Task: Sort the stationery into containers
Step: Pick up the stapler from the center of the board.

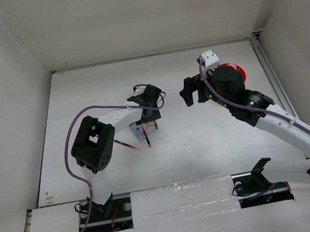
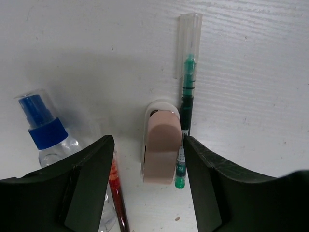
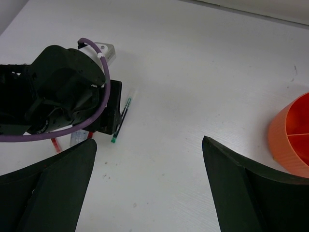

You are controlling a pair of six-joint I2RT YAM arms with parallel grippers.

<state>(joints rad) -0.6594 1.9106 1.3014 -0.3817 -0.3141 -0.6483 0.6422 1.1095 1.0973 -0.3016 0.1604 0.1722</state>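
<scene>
Fingers (image 2: 87, 183) spread, left gripper (image 2: 147, 140) straddles pink eraser block (image 2: 161, 150); right gripper (image 3: 148, 141) gapes, orange tub (image 3: 289, 140) half cut off.

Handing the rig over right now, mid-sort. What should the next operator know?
Left gripper: open, straddling the pink eraser, not gripping it.
Right gripper: open, empty; the orange tub shows at its wrist view's edge.
Beside the eraser: green pen alongside it, blue-capped spray bottle, red pen.
Done: a pink item is in the tub.
To do: everything else, starting with the eraser.
</scene>
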